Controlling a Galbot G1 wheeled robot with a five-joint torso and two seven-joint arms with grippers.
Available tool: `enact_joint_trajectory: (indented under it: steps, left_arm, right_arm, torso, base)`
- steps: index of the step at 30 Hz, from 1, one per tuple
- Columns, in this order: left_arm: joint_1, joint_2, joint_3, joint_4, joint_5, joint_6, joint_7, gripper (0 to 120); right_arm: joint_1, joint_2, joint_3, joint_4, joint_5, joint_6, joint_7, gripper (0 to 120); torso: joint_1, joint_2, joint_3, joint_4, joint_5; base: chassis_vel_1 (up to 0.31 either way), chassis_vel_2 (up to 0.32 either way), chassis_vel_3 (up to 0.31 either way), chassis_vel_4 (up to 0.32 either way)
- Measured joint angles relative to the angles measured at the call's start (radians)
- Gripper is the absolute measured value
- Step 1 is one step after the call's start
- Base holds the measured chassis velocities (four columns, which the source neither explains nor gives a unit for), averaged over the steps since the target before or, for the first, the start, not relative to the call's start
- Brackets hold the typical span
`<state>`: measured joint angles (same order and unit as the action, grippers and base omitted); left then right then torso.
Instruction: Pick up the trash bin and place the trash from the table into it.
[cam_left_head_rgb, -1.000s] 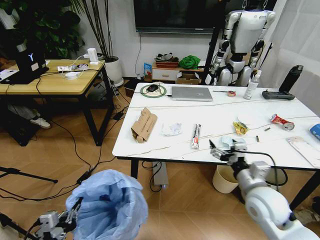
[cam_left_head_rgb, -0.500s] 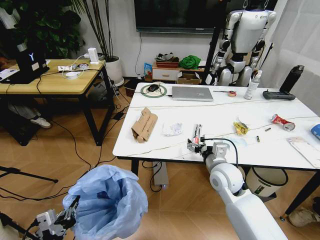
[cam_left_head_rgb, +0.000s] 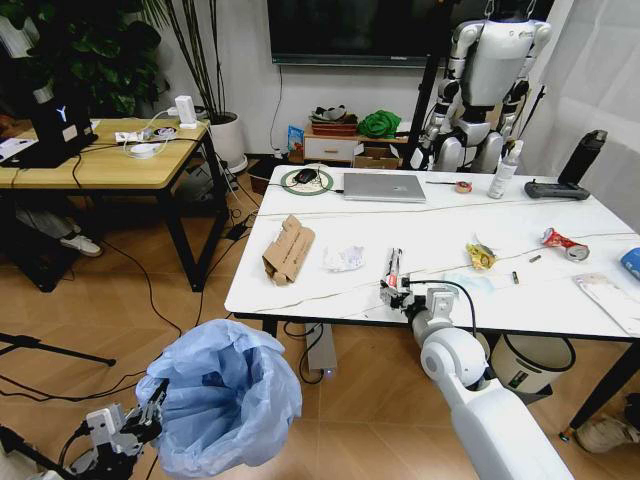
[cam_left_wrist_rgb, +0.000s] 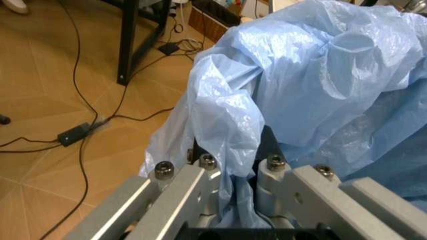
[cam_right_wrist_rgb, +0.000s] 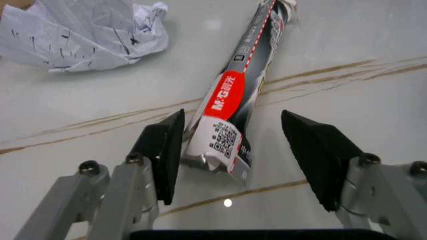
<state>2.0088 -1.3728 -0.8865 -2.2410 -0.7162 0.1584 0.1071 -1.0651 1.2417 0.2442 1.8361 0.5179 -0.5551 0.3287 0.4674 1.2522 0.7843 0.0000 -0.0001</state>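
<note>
Head view: left tool (cam_left_head_rgb: 150, 418) grips trash bin (cam_left_head_rgb: 222, 395), bag inside.

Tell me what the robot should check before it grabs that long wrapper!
1. Right gripper open: ok, its pads sit apart on both sides of the wrapper.
2. Wrapper between the pads: ok, its near end lies there, closer to one pad.
3. Nothing else in the way: ok, the crumpled paper lies off to the side.
4. Left gripper holding the bin: ok, clamped on the bag's edge.
5. Bin mouth open: ok.
6. Bin near enough to the table: cannot tell.
</note>
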Motion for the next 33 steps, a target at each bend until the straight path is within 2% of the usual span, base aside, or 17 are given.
enact_joint_trajectory:
  steps: [5, 6, 15, 21, 26, 27, 30, 33]
  left_arm:
    - [-0.001, 0.007, -0.001, -0.004, 0.001, 0.000, -0.003, 1]
    - [-0.001, 0.007, -0.001, -0.004, 0.001, 0.000, -0.003, 1]
    - [0.001, 0.012, -0.003, -0.004, 0.008, 0.000, -0.003, 1]
    - [0.004, 0.017, 0.018, -0.006, 0.016, 0.000, 0.001, 1]
    - [0.001, 0.049, 0.043, -0.007, -0.027, 0.007, -0.004, 1]
    - [0.001, 0.049, 0.043, -0.007, -0.027, 0.007, -0.004, 1]
    - [-0.004, 0.080, 0.050, -0.004, -0.056, 0.015, -0.011, 1]
    - [-0.009, 0.114, 0.051, 0.014, -0.066, 0.016, -0.012, 1]
  right_arm:
    - [0.004, 0.011, -0.010, -0.017, -0.011, 0.001, -0.005, 32]
    - [0.004, 0.011, -0.010, -0.017, -0.011, 0.001, -0.005, 32]
    - [0.002, 0.010, -0.003, -0.020, -0.023, 0.013, -0.013, 1]
    - [-0.022, 0.006, 0.027, -0.005, -0.035, 0.047, -0.033, 0]
    - [-0.110, -0.053, 0.155, 0.096, 0.014, 0.192, -0.139, 0]
    - [-0.110, -0.053, 0.155, 0.096, 0.014, 0.192, -0.139, 0]
    - [-0.172, -0.129, 0.183, 0.178, 0.071, 0.280, -0.233, 0]
    - [-0.210, -0.204, 0.151, 0.268, 0.117, 0.353, -0.339, 0]
  torso:
    - [0.000, 0.000, 0.000, 0.0000, 0.0000]
    - [0.000, 0.000, 0.000, 0.0000, 0.0000]
    - [0.000, 0.000, 0.000, 0.0001, 0.0000]
    - [0.000, 0.000, 0.000, 0.0003, 0.0003]
    - [0.000, 0.000, 0.000, 0.0000, 0.0003]
    - [0.000, 0.000, 0.000, 0.0000, 0.0003]
    - [0.000, 0.000, 0.000, -0.0003, 0.0003]
    - [0.000, 0.000, 0.000, -0.0003, 0.0000]
  base:
    - [0.000, 0.000, 0.000, 0.000]
    - [0.000, 0.000, 0.000, 0.000]
    - [0.000, 0.000, 0.000, 0.000]
    - [0.000, 0.000, 0.000, 0.000]
    - [0.000, 0.000, 0.000, 0.000]
    - [0.000, 0.000, 0.000, 0.000]
    - [0.000, 0.000, 0.000, 0.000]
    - [0.000, 0.000, 0.000, 0.000]
